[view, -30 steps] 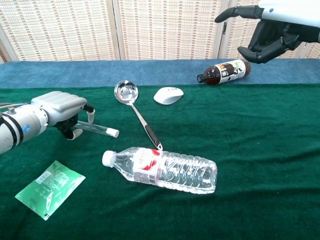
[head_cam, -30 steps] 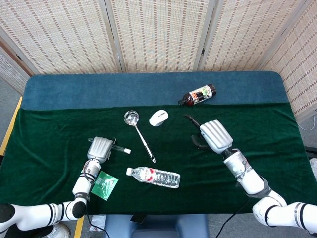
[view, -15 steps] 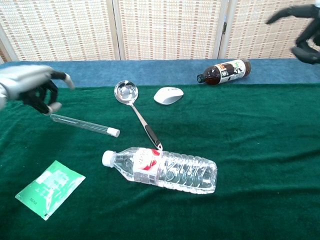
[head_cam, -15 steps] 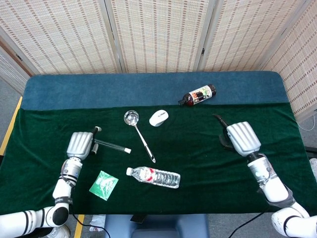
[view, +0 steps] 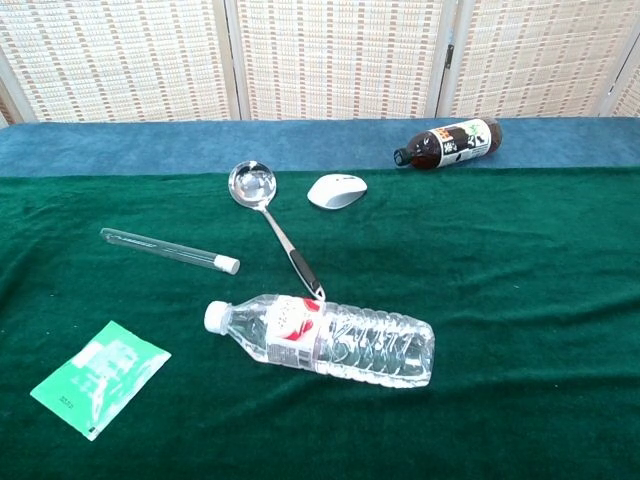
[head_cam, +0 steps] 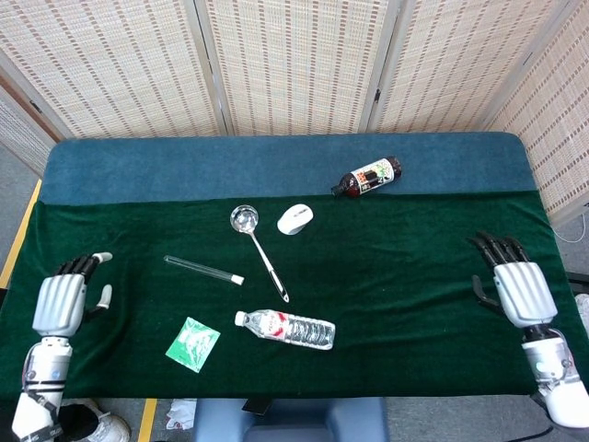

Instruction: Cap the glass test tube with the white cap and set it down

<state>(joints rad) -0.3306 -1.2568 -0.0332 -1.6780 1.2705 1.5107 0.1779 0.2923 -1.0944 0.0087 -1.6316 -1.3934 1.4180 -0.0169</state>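
Bench (head_cam: 386, 304) cloth in dark green is seen under everything, with a blue strip along the far edge. Largest among the loose things is the clear plastic water bottle (head_cam: 285, 328), laid on its side near the front edge, its white lid pointing toward the robot's left. Next is the steel ladle (head_cam: 259, 250), its bowl toward the far side and its dark handle end lying just beside the bottle's label. A dark sauce bottle (head_cam: 367, 176) is laid on the blue strip, well apart from the rest. A white computer mouse (head_cam: 295, 218) is placed just beside the ladle's bowl, and a green sachet (head_cam: 192, 343) lies flat near the front left.

The left hand (head_cam: 61, 303) is held at the far left edge of the bench with its fingers spread and nothing in it; the right hand (head_cam: 520, 287) is held likewise at the far right edge, fingers apart and empty. Neither is shown in the chest view.

The glass test tube (view: 165, 249) is found lying flat on the cloth, between the left hand and the ladle and well apart from both hands. The white cap (view: 228, 265) is seated on the end nearer the ladle handle.

Judged from this, the capping and the setting down are both done, and the task is at its close. No further grasp seems called for; at most the hands would be kept clear of the tube.
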